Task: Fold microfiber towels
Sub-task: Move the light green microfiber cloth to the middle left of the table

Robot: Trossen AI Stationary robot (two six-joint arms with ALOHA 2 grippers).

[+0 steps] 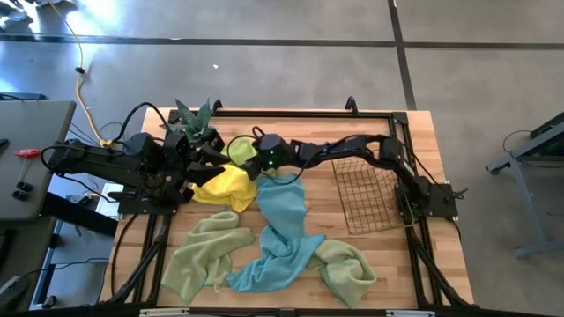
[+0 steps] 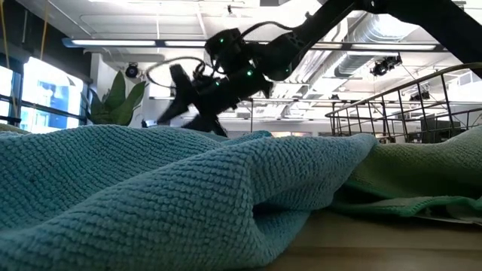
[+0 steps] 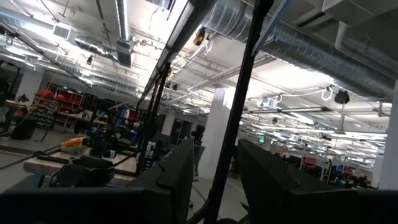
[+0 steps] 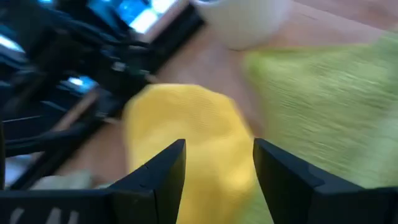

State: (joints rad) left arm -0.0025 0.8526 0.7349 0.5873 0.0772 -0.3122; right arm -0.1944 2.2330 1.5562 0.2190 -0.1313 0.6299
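While none of the cloths is yet folded, all lie crumpled on the tabletop (image 1: pixel 441 158), so handling is judged from how they lie. Left to right in the high view: the left pincer (image 1: pixel 201 157) sits at the far left beside the potted plant (image 1: pixel 196 119); its wrist view looks out into the room past parted fingers (image 3: pixel 177 180) with nothing between them. Next, the pale green towel (image 1: pixel 204 251) lies bunched at the near left. The yellow towel (image 1: pixel 226 187) lies heaped just beside the left arm, with a lime green towel (image 1: pixel 241 148) behind it. The right pincer (image 4: pixel 217 165) hangs over the yellow towel, jaws apart and empty. The light blue towel (image 1: pixel 280 233) runs as a twisted strip toward the near edge, overlapping another green towel (image 1: pixel 348 269). The wire basket (image 1: pixel 368 192) lies at the right.

Judgement: light, soft, floppy terry; pile should grip well, not slip. Cloth will sag and drag neighbours. Best hold: a free corner or hem, pinching one layer only.
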